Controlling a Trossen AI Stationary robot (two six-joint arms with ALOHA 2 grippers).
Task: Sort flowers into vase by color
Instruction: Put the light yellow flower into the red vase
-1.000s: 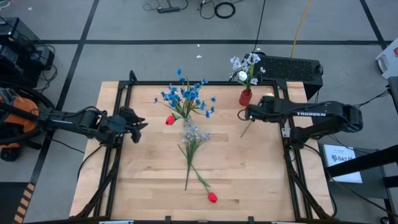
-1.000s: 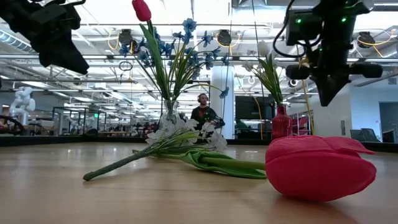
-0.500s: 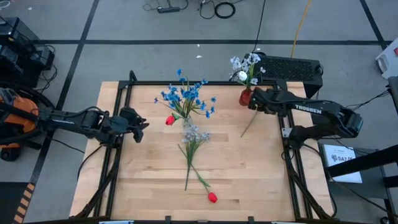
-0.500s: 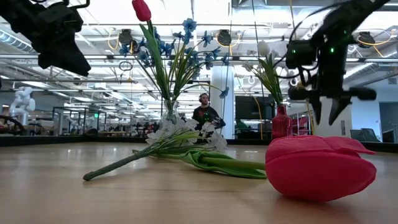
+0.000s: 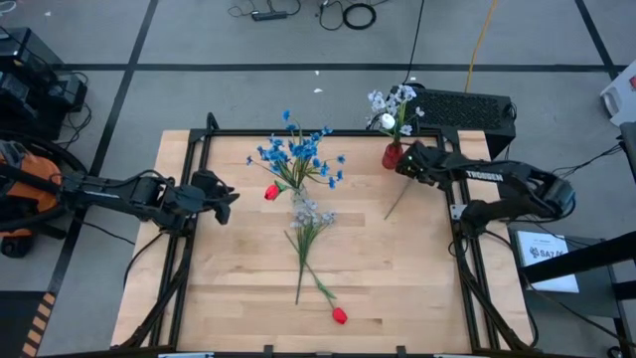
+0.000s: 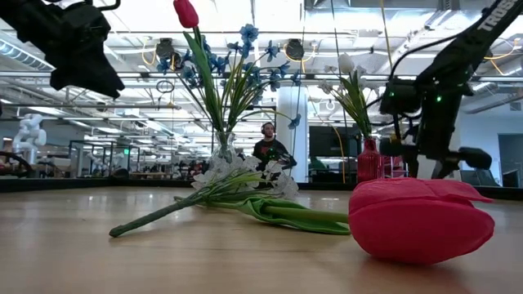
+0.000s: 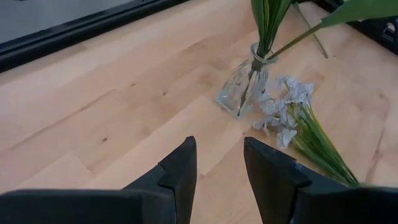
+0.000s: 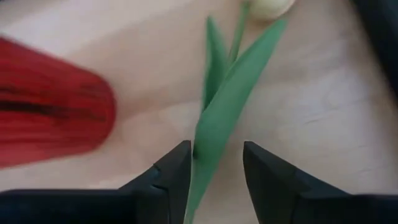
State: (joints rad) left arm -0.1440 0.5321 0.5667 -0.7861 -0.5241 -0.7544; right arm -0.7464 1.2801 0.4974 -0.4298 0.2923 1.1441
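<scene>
While the left gripper (image 5: pixel 227 196) hangs idle at the table's nine o'clock edge, jaws parted on nothing, the right gripper (image 5: pixel 407 159) sits at two o'clock beside the red vase (image 5: pixel 392 155). Its jaws stand apart around a white tulip's (image 8: pixel 268 6) green leaf, whether clamping it I cannot tell.

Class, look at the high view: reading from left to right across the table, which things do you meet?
left gripper → red bud → blue flowers → red vase → right gripper
</scene>
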